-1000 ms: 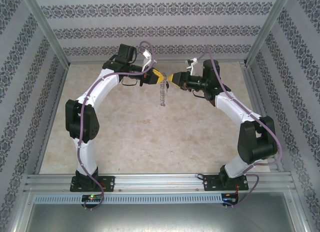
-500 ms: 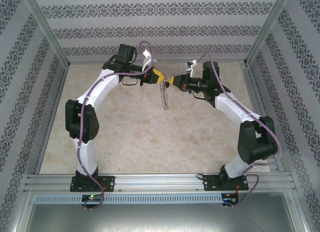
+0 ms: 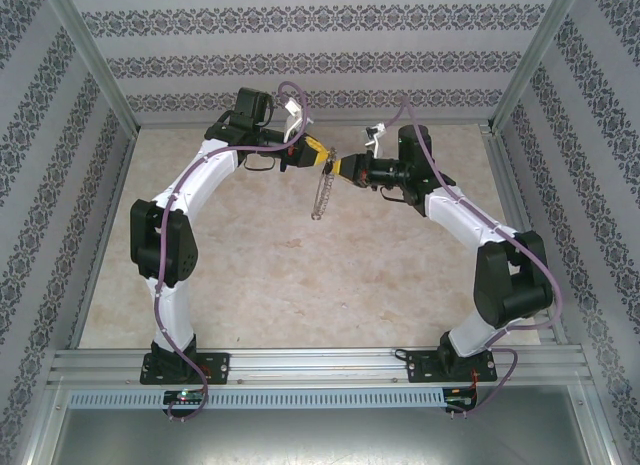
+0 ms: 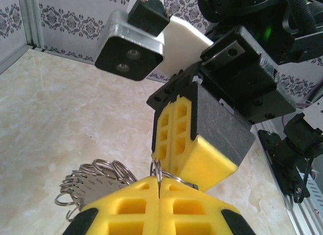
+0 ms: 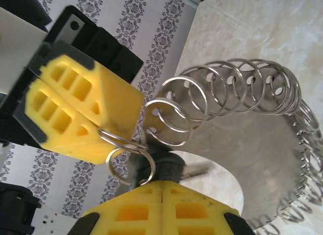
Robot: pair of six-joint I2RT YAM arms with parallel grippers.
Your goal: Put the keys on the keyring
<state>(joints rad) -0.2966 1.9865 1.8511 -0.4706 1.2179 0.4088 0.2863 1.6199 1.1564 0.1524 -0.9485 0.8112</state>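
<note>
Both arms are sitting tip to tip toward the table's (image 3: pixel 250 285) 12 o'clock end, left jaws pinching a small loop of the keyring (image 3: pixel 320 193) that's dangling toward 6 o'clock, right jaws clamping the tiny black-headed key (image 5: pixel 165 167) just beside those loops.

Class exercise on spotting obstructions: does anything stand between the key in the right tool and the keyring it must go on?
Nothing visible does. The key, pinched in the shut right tool, sits against the small loops of the keyring, which the left tool holds. Only the left tool's yellow fingers crowd close beside them.
</note>
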